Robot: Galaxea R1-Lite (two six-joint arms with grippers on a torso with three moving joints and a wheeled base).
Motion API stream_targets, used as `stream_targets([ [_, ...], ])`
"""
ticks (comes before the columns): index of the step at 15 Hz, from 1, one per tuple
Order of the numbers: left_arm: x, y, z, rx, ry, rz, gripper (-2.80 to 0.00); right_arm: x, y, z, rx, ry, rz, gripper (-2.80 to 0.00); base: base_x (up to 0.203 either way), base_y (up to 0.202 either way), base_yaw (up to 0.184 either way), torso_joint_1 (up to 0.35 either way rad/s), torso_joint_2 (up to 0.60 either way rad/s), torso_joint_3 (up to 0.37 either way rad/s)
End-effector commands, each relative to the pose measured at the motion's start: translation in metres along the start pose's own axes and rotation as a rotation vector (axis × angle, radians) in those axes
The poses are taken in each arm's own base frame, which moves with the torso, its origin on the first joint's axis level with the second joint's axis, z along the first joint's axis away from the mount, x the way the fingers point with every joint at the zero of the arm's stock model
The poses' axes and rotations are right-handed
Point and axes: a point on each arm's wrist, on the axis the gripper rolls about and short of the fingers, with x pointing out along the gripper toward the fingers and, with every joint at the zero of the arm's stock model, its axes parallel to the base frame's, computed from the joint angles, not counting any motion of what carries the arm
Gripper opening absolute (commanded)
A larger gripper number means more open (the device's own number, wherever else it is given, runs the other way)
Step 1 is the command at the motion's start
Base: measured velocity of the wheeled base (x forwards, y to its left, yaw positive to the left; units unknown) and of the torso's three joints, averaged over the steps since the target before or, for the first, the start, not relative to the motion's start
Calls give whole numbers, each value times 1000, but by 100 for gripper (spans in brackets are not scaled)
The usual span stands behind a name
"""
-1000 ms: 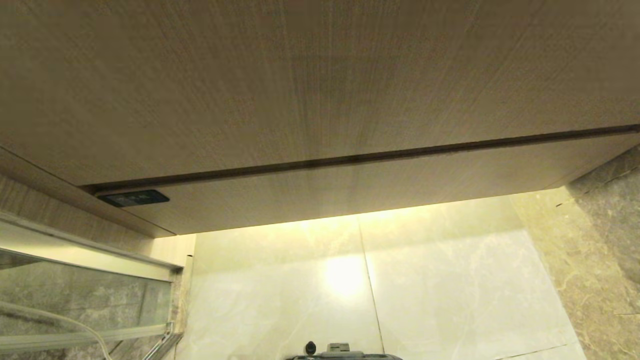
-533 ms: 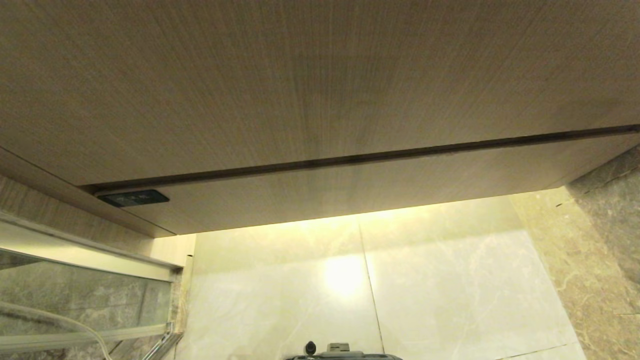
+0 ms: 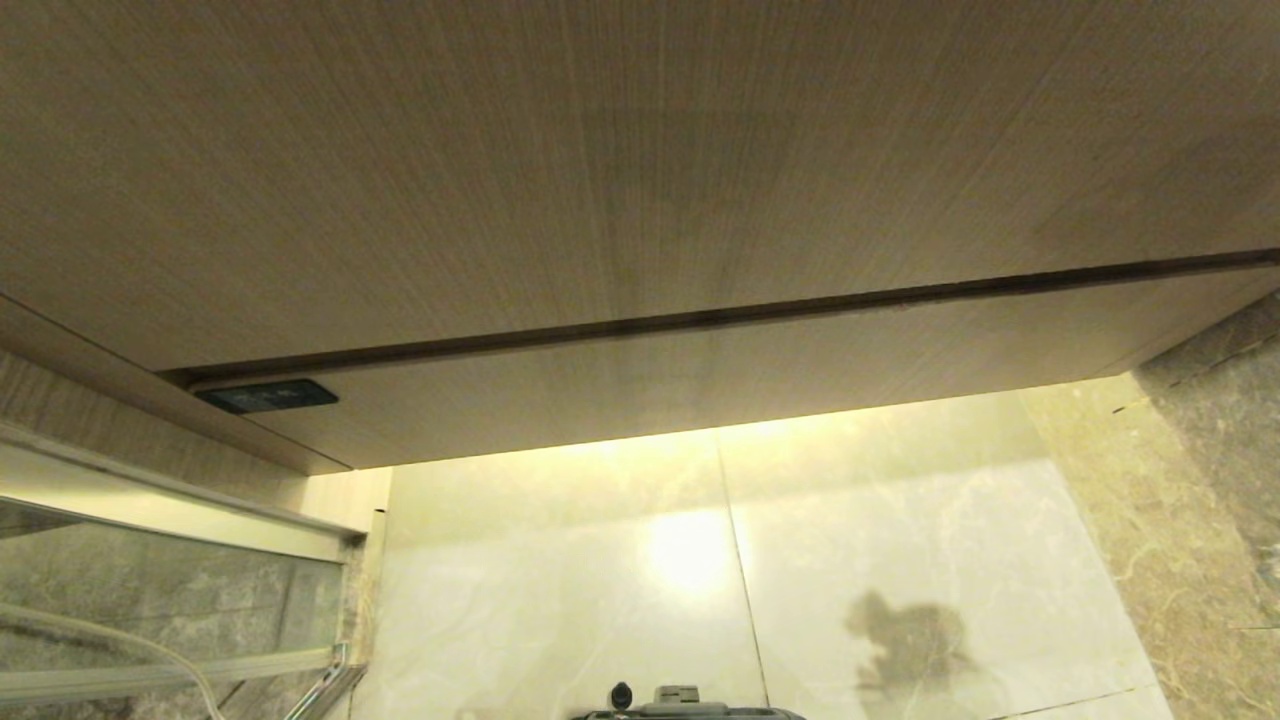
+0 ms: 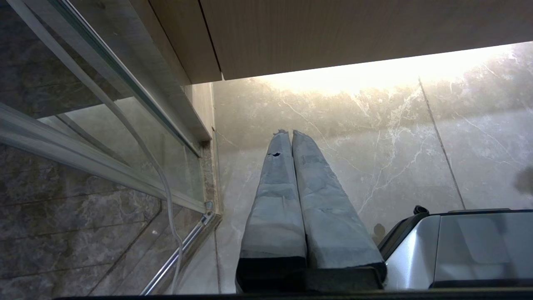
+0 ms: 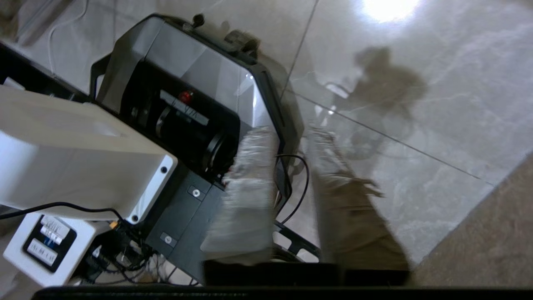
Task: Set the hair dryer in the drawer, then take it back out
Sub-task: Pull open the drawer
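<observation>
The drawer [image 3: 750, 370] is the low wood-grain front under the taller wood panel [image 3: 600, 150], and it stands pushed in. The hair dryer is out of view. Neither arm appears in the head view. In the left wrist view my left gripper [image 4: 288, 133] hangs low over the pale floor beside the glass door, its grey padded fingers [image 4: 275, 200] pressed together with nothing held. The right wrist view shows my right gripper [image 5: 289, 135] over the floor beside the robot's base [image 5: 187, 83]. It is blurred, and its fingers are apart with nothing between them.
A glass door in a metal frame [image 3: 170, 590] stands at the left, with a white cable [image 4: 166, 196] running in front of it. A dark marble wall [image 3: 1200, 500] closes the right side. A small dark panel [image 3: 268, 396] sits at the drawer's left end. The arm's shadow [image 3: 910, 640] lies on the marble floor.
A dark shadow of the right arm has appeared on the floor at the lower right of the head view. The cabinet and drawer look the same.
</observation>
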Motion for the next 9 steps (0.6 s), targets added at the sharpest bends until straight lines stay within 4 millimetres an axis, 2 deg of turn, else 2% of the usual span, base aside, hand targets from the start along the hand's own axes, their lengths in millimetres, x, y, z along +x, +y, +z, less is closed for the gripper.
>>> stream_targets([
  [1, 0, 0, 0, 0, 0, 0, -280, 43, -24, 29, 26, 122, 77, 0, 0, 0, 0, 0, 0, 0],
  [3, 0, 0, 0, 0, -3, 0, -280, 64, -28, 52, -53, 139, 132, 0, 0, 0, 0, 0, 0, 0],
  [4, 0, 0, 0, 0, -1, 0, -280, 71, -29, 58, -161, 144, 144, 0, 0, 0, 0, 0, 0, 0],
  [6, 0, 0, 0, 0, 0, 0, -280, 77, -28, 57, -389, 151, 163, 0, 0, 0, 0, 0, 0, 0],
  [9, 0, 0, 0, 0, -1, 0, -280, 83, -28, 45, -766, 150, 217, 0, 0, 0, 0, 0, 0, 0],
])
